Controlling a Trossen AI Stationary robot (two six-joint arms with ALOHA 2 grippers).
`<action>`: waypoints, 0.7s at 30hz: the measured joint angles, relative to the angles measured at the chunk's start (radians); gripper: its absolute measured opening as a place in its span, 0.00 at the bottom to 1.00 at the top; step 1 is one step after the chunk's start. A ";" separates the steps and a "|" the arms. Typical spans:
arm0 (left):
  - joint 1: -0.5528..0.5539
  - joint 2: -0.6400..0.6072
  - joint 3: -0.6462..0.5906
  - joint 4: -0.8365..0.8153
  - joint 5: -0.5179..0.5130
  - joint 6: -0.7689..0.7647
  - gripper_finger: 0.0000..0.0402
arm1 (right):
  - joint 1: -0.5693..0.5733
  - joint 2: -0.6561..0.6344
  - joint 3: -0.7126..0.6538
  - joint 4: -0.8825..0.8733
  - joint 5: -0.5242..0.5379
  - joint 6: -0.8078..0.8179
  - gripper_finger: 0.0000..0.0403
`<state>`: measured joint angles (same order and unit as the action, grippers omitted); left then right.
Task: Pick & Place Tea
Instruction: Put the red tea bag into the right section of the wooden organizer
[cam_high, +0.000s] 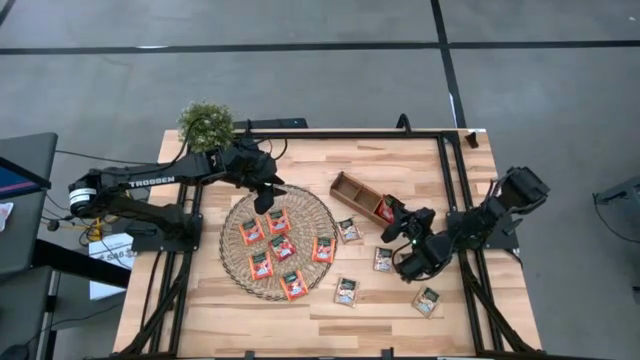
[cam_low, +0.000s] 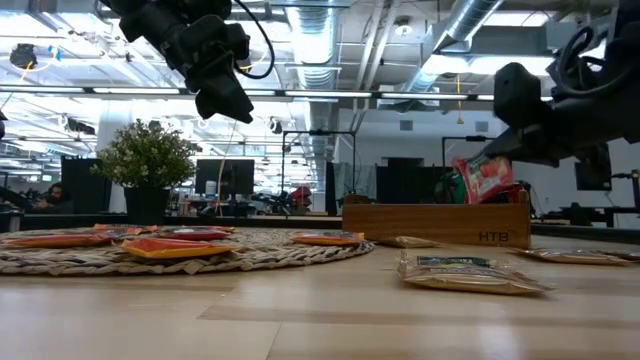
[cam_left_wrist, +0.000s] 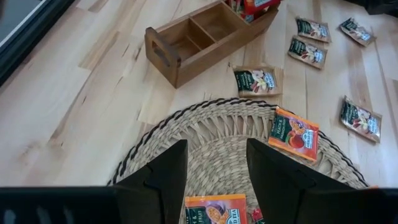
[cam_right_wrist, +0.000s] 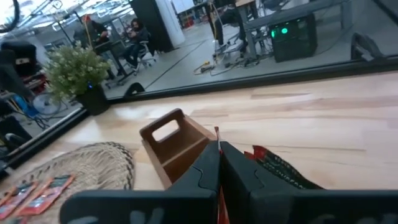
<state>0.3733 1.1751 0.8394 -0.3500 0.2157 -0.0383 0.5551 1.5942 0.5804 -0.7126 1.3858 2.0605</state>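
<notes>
Sachets of tea (cam_high: 281, 246) lie flat, red ones on the wicker mat (cam_high: 236, 268), green ones on the table beside the wooden tray (cam_high: 352, 189); they look light, thin and slippery, best pinched by an edge. Right gripper (cam_high: 392, 215), fingers pressed together on a red sachet (cam_low: 484, 178), holds it upright at the tray's end compartment, while the left gripper (cam_high: 266, 200) hovers spread and empty above the mat.

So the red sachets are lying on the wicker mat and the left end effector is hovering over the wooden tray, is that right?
Not quite. The red sachets do lie on the wicker mat, but the left end effector hovers over the mat's far edge, not over the wooden tray. The high view shows it; the right end effector is the one at the tray.
</notes>
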 joint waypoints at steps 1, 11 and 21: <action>0.000 0.000 0.000 0.000 0.000 0.000 0.39 | -0.007 0.004 0.000 0.000 0.000 0.000 0.00; 0.000 0.000 0.000 0.000 0.000 0.000 0.39 | -0.041 0.015 0.000 0.010 -0.002 0.000 0.00; 0.000 0.000 0.000 0.000 0.000 0.002 0.39 | -0.040 0.015 0.000 0.019 -0.053 0.000 0.00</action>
<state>0.3733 1.1755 0.8398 -0.3500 0.2161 -0.0359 0.5152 1.6093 0.5804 -0.6941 1.3331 2.0604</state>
